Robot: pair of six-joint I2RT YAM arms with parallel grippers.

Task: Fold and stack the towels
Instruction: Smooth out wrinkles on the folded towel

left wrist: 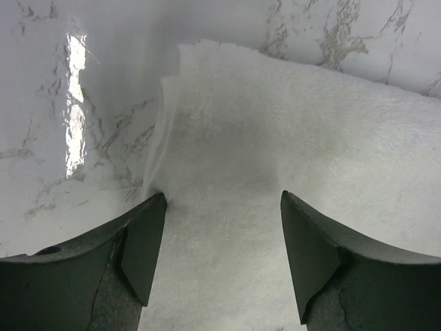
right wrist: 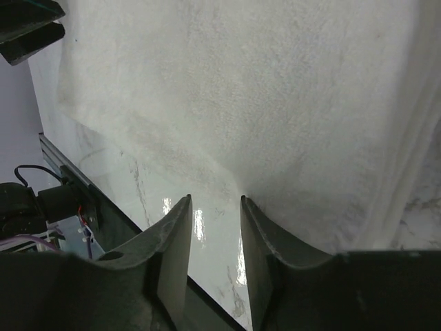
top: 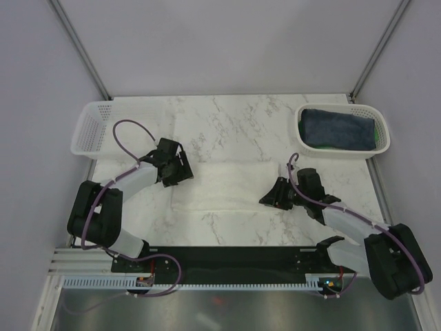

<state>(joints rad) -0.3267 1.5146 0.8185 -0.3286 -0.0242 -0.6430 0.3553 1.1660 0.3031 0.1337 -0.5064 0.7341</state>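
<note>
**Top external view.** The cream-white towel (top: 227,183) is lying flat on the marble tabletop (top: 227,227), with its long axis running left to right between the two arms. The left end effector (top: 172,167) is hanging over the towel's left end and the right end effector (top: 275,196) over its near right corner. Each arm is thus nearest its own end of the cloth. The navy-blue towel (top: 337,127) is resting on the green towel (top: 329,145) inside the white mesh basket (top: 337,154) at the far right, well apart from both end effectors.

**Left wrist view.** The left end effector is standing wide, with one finger at the edge of the cloth's short end and the other over the cloth. The towel is stretching away ahead of it, its left edge doubled over just beyond the left finger (left wrist: 148,234). Nothing is being clamped, and contact with the pile cannot be told.

**Right wrist view.** The right end effector is standing narrow, with bare tabletop showing through the gap. The towel's near edge is lying just ahead of the right finger (right wrist: 251,227), apparently touching its tip. No cloth is being held between the fingers. Judged from this, a pinch would call for a short advance onto that edge.
</note>
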